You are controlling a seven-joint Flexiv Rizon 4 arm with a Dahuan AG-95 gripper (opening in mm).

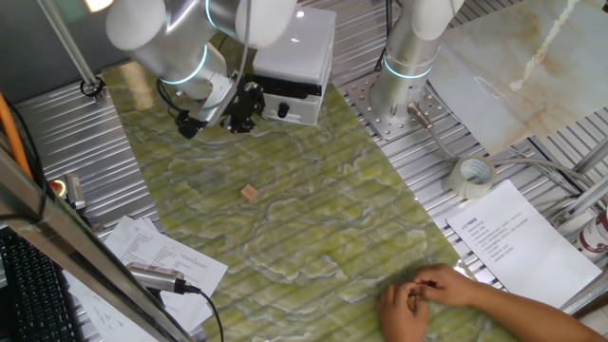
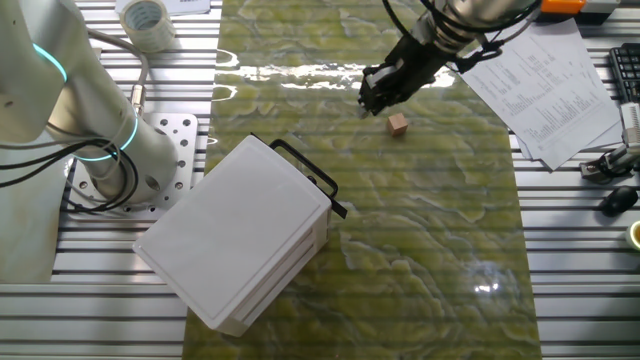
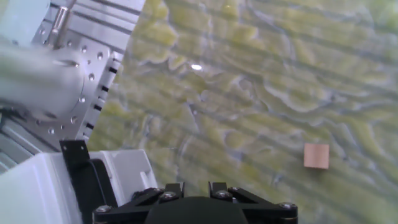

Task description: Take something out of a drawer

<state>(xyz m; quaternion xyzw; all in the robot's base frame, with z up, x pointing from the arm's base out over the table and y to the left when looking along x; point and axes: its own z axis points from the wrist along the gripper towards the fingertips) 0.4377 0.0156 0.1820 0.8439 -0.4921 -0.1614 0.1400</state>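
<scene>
- Green marbled mat (image 1: 313, 228) covers the tabletop (image 1: 57, 123), a ribbed metal surface showing at its edges.
- A light-tan wooden block (image 1: 249, 193) lies alone on the mat, out in the open, well apart from the white box (image 2: 235, 235).
- The box sits tilted at the mat's edge; the drawer (image 1: 290, 111) with its black bar handle (image 2: 310, 178) faces the mat.
- The gripper (image 2: 372, 97) hangs above the mat between box and block, near the block in the other fixed view, touching neither.
- Its fingers hold nothing; whether they are spread or pressed together I cannot tell.
- A person's hands (image 1: 427, 294) rest at the mat's near right edge, beside printed papers (image 1: 518, 237) and a tape roll (image 1: 472, 177).
</scene>
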